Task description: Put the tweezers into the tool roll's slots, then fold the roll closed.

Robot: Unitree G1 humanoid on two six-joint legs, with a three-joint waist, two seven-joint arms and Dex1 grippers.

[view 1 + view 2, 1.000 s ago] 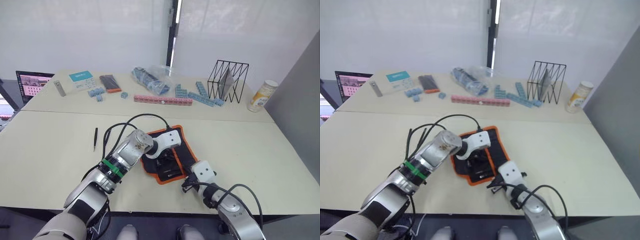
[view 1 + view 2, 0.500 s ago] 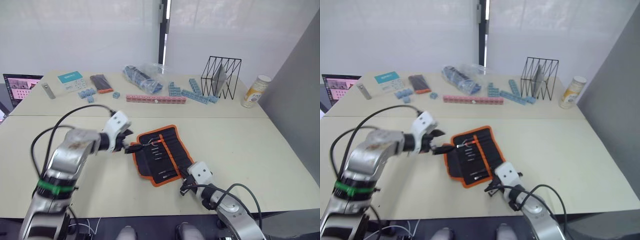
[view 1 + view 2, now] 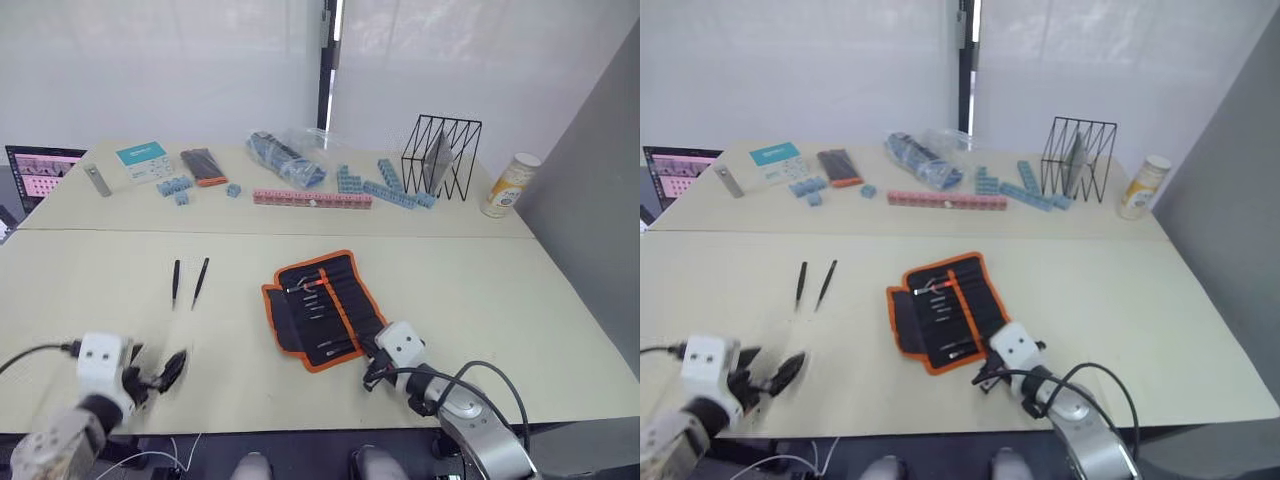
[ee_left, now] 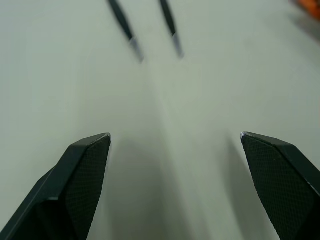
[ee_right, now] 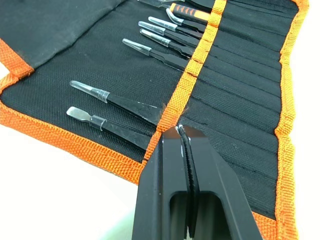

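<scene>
At the near edge of the tabletop [image 3: 480, 290], toward its left corner, the left pincer [image 3: 165, 372] hangs low with its two black fingers [image 4: 82, 172] spread wide apart and nothing between them. Also at the near edge, right of the middle, the right pincer [image 5: 181, 131] has its fingers pressed together, their tips at the orange inner stripe [image 5: 192, 67] of the tool roll [image 3: 322, 307], close to the roll's near corner.

The tool roll lies open and flat in the middle of the tabletop, turned at a slant, its orange edging showing all round. Several slim tools sit in the slots [image 5: 235, 95] with their tips pointing out across the black fabric; one at the far end has an orange handle [image 5: 189, 12].

Two tweezers [image 3: 188, 282] lie loose on the bare tabletop well to the left of the roll, side by side and not touching, tips toward the near edge.

Along the far edge stand a laptop [image 3: 38, 172], a teal-and-white box [image 3: 144, 161], blue blocks [image 3: 385, 187], a pink strip [image 3: 311, 198], a clear bag [image 3: 288, 157], a black wire rack [image 3: 440, 158] and a yellow canister [image 3: 508, 186].
</scene>
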